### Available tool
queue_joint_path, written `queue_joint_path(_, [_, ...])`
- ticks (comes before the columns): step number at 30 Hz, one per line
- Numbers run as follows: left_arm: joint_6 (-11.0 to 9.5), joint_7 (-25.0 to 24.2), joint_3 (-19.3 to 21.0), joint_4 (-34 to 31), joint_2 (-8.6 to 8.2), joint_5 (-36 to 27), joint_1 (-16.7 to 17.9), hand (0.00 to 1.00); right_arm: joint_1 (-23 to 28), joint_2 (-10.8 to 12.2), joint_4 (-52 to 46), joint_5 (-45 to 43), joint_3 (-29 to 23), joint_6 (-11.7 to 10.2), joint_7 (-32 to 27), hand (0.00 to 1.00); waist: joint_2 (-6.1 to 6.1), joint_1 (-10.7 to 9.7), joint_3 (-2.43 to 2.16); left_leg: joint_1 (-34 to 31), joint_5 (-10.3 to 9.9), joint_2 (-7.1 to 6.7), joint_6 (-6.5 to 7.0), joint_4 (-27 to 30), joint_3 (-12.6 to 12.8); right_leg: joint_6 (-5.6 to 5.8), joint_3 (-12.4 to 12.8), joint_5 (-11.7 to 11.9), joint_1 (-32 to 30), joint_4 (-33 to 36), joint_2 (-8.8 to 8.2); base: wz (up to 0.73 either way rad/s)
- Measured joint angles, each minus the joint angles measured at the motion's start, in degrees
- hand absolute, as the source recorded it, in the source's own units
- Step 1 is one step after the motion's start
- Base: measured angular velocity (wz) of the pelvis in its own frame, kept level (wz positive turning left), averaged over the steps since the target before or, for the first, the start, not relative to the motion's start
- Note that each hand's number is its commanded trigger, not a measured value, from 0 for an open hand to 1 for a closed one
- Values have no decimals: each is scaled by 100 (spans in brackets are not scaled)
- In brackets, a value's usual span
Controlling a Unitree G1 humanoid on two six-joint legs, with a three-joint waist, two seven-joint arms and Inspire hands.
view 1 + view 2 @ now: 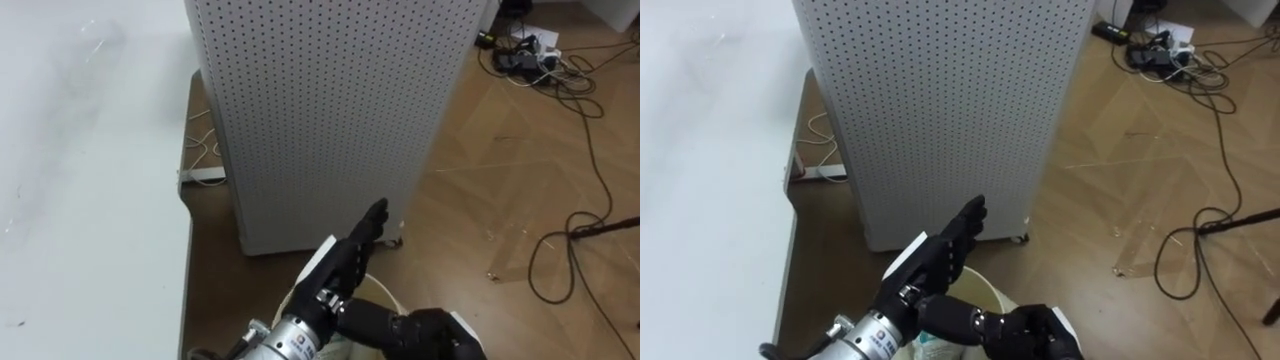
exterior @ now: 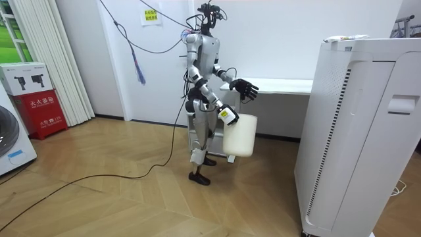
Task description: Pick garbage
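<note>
– White bin (image 2: 240, 135) hangs clear of the floor at the robot's front, middle of the room view. Robot stands with a white table (image 1: 90, 200) on its left and a tall perforated grey unit (image 1: 330, 120) ahead.

– Hands?

– Eye views, bottom centre. Left hand (image 1: 350, 258) comes in from lower left, fingers straight and together, released, pointing up and right toward the unit's lower corner. Holds nothing. Right hand (image 1: 430, 332) lies low at bottom right, just beside the left wrist, fingers curled at the bin's rim, grasping it.

– Garbage?

– Two candidates. A clear, wrapper-like scrap (image 1: 497, 272) lies flat on the wood floor (image 1: 500, 180), right of centre, well apart from both hands and to the right of the unit's base. Edges faint; cannot tell the material for sure.

– And the second?

– A pale greenish-white piece (image 1: 938, 347) at the very bottom edge, inside the bin's mouth, directly beneath the left hand. Mostly hidden by the wrist; cannot tell what it is.

– Anything touching the floor scrap?

– No. Neither hand is on it. It sits level with the left fingertips in the frame but off to their right.

– Surroundings?

– Dark cables (image 1: 580, 100) loop over the floor at upper right and down the right edge, passing near the scrap.
</note>
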Motion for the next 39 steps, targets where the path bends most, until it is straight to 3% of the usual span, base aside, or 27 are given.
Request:
queue_joint_path(3, [-19, 184, 145, -118, 19, 78, 187, 0, 208, -18, -148, -19, -8, -4, -8, 100, 37, 124, -35, 136, -14, -8, -21, -67, 3, -14, 218, 9, -13, 30, 64, -42])
queue_joint_path(6, [-28, 374, 437, -730, 176, 816, 471, 0, 536, -124, -734, -52, -46, -3, -9, 100, 36, 261, -56, 197, -25, -71, -37, -125, -29, -61, 494, 39, -101, 36, 146, -52])
queue_joint_path(8, [-162, 543, 656, -1068, 217, 1259, 615, 0, 733, -245, -982, -47, -63, -5, -4, 100, 18, 243, -120, 263, -26, -79, -39, -136, -33, -62, 594, 39, -76, 47, 176, -27])
queue_joint_path(13, [-353, 979, 975, -1430, 261, 1836, 709, 0, 1013, -297, -1270, -52, -267, -6, -39, 100, 10, 151, -141, 456, -54, -92, -39, -157, -32, -58, 634, 40, 103, 9, 183, -7])
queue_joint_path(17, [-385, 1350, 1007, -1620, 348, 2008, 708, 0, 1115, -298, -1298, -15, -289, -6, -69, 100, 19, 125, -149, 654, -77, -107, -28, -211, 8, -51, 723, 43, 221, -22, 204, -13])
queue_joint_path(19, [-565, 1433, 1157, -1658, 350, 2177, 708, 0, 1141, -311, -1363, -35, -304, -6, -34, 100, 21, 143, -149, 704, -84, -108, -27, -230, 99, -43, 789, 51, 205, 5, 225, -26])
queue_joint_path(23, [-754, 1757, 1480, -1794, 447, 2249, 718, 0, 1154, -324, -1397, 40, -335, -29, 65, 100, 51, 398, -167, 884, -160, -65, -37, -296, 333, -80, 772, 170, 155, 54, 297, -64])
queue_joint_path(26, [-908, 2010, 1668, -1851, 447, 2255, 713, 0, 1147, -327, -1392, 20, -334, -42, 135, 100, 55, 416, -169, 958, -204, -70, -27, -311, 485, -98, 713, 189, 89, 136, 306, -43])
queue_joint_path(31, [-930, 2377, 1843, -1866, 459, 2589, 707, 0, 1166, -321, -1381, -15, -318, -42, 193, 100, 42, 438, -164, 1036, -226, -77, -2, -446, 593, -117, 585, 231, 76, 132, 298, -23])
queue_joint_path(35, [-961, 2608, 1898, -2187, 474, 2752, 710, 0, 1173, -323, -1383, -44, -320, -42, 296, 100, -18, 443, -132, 1081, -221, -50, -11, -486, 580, -146, 366, 247, 77, 96, 287, -4])
queue_joint_path(39, [-1018, 2798, 1901, -2397, 486, 3172, 715, 0, 1177, -332, -1391, -53, -319, -42, 376, 100, -34, 558, -129, 1093, -228, -29, -22, -494, 454, -216, 90, 284, 92, -18, 288, -8])
